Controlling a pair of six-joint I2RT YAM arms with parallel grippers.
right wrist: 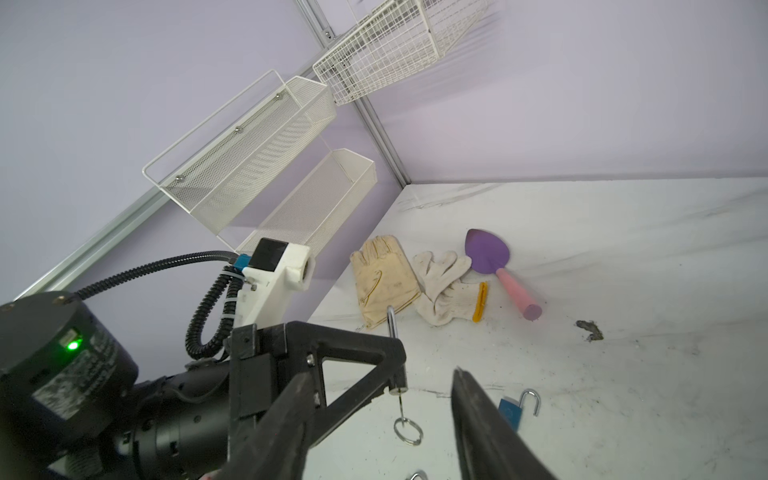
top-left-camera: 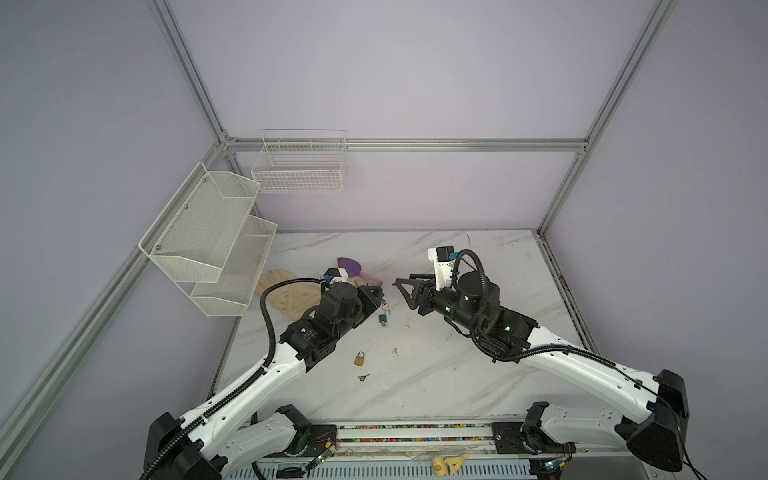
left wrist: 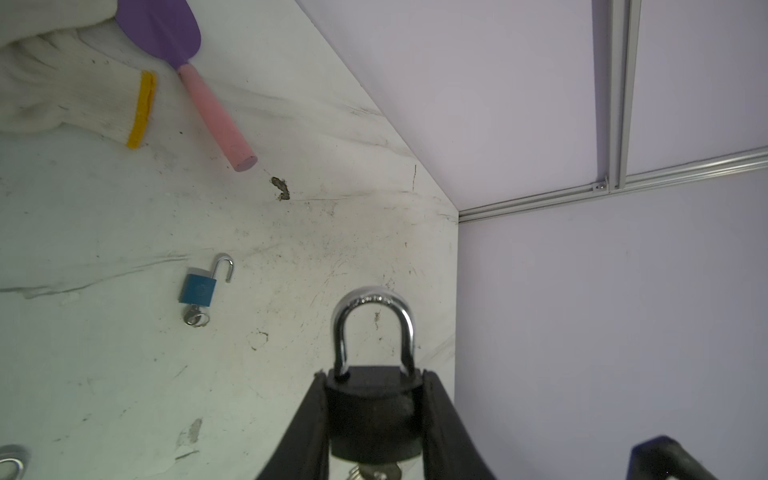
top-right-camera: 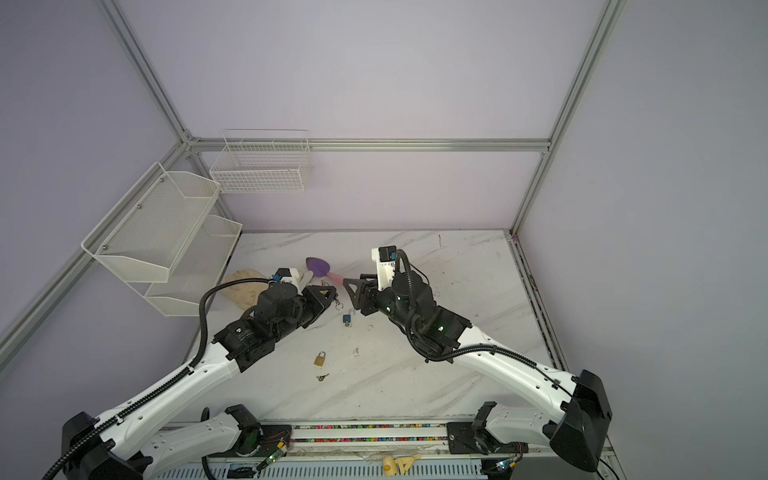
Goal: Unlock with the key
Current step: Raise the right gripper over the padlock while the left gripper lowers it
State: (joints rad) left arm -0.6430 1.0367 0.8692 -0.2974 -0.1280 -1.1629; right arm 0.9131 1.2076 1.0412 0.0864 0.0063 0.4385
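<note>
Left wrist view: I see left gripper point(left wrist: 372, 378) clamped on black padlock point(left wrist: 370, 415), shackle point(left wrist: 372, 298) shut | right wrist view adds right gripper point(right wrist: 382, 372), jaws apart and empty, and key ring point(right wrist: 408, 431) dangling.

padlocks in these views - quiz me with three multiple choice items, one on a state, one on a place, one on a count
1. The blue padlock on the table has its shackle:
A swung open
B pushed shut
C missing

2. The black padlock is:
A flat on the table
B clamped in the left pincer
C out of every view

3. Padlocks in all:
A one
B two
C three

Answers:
1 A, the left wrist view shows one end of the shackle lifted free of the blue body.
2 B, in the left wrist view the pincer squeezes its sides and its shackle sticks out ahead.
3 C, there is the black one, the blue one and a brass padlock lying nearer the robot's base.
</note>
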